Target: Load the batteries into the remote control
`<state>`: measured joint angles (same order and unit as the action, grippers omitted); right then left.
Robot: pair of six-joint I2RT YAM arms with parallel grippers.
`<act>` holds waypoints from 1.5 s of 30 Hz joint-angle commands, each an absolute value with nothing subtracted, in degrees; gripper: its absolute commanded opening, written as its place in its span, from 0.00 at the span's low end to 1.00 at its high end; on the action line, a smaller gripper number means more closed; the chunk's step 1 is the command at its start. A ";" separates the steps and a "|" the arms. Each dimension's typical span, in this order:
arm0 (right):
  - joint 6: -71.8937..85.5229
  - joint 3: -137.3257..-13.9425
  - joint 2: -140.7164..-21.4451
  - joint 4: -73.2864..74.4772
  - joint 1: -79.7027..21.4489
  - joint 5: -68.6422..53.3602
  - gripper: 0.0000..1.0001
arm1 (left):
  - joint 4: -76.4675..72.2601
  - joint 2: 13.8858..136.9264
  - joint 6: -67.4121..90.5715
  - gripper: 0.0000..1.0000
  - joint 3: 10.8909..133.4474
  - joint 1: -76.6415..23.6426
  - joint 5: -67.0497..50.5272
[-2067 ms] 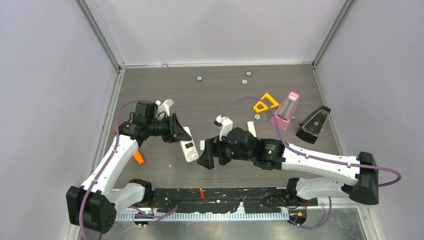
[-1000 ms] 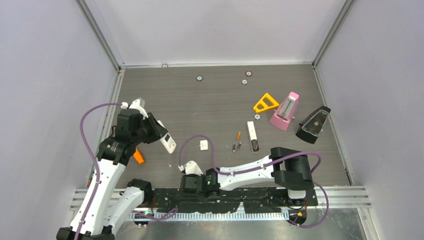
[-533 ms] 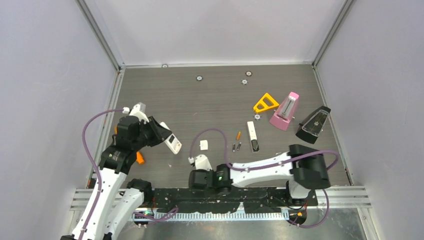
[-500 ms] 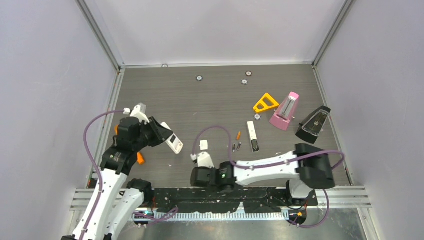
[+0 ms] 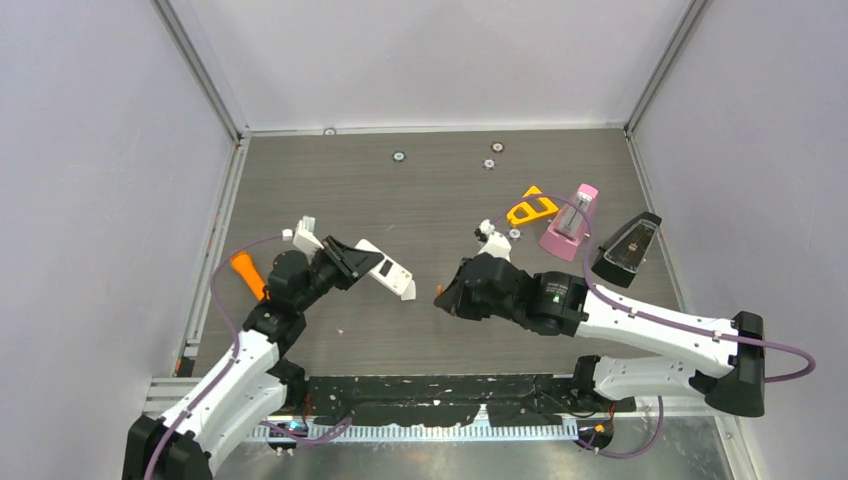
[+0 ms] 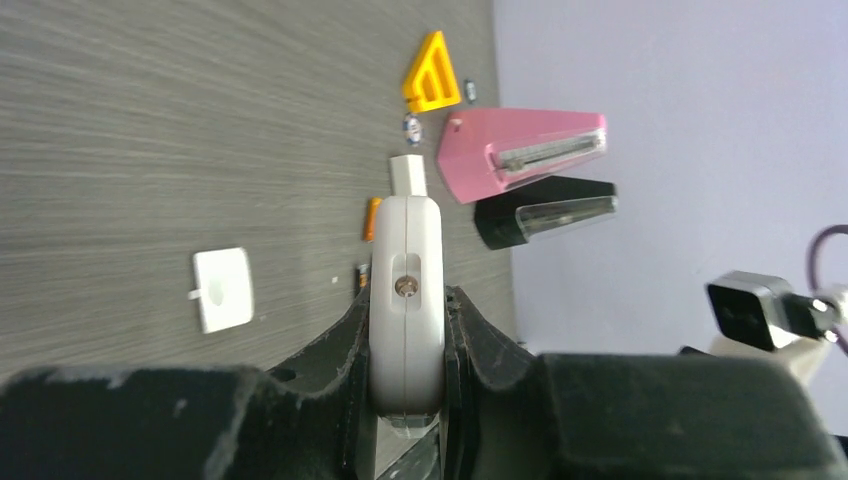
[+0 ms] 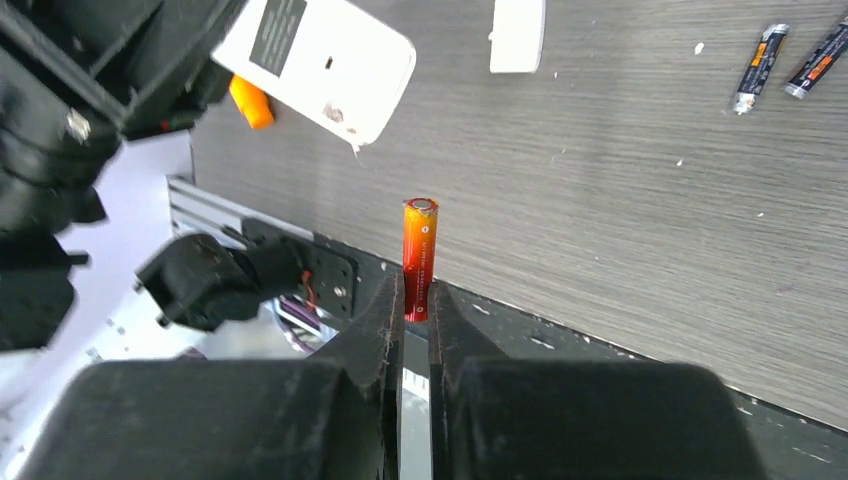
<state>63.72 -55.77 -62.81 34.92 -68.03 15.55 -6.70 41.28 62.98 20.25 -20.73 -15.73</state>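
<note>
My left gripper (image 5: 352, 262) is shut on the white remote control (image 5: 388, 270), which hangs tilted above the table left of centre. In the left wrist view the remote control (image 6: 405, 290) sits tight between both fingers (image 6: 480, 335). My right gripper (image 5: 446, 297) is shut on the lower end of an orange-red battery (image 7: 418, 258), which stands out beyond the fingertips, a short gap from the remote control (image 7: 320, 65). Two dark batteries (image 7: 757, 68) lie side by side on the table. Another orange battery (image 6: 371, 217) lies flat further off.
A small white cover plate (image 6: 221, 289) lies on the table. A big orange stick (image 5: 247, 274) lies at the left edge. A yellow triangle (image 5: 530, 208), a pink metronome (image 5: 568, 222) and a black metronome (image 5: 627, 250) stand at the right. A second slim white remote (image 6: 407, 175) lies beyond.
My right arm has shut on the orange-red battery. My left arm has carried the remote control slightly away from the front rail.
</note>
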 commanded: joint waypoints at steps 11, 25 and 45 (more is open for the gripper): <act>78.87 -68.59 -74.50 35.82 -57.75 7.70 0.05 | -31.13 47.34 72.11 0.00 17.15 -24.28 -9.69; 79.24 -73.13 -82.43 36.47 -55.93 3.58 0.05 | -32.39 46.95 72.29 0.00 16.48 -24.26 -10.51; 77.83 -73.77 -84.42 33.86 -54.94 0.88 0.10 | -30.91 44.12 71.65 0.00 16.95 -24.26 -11.75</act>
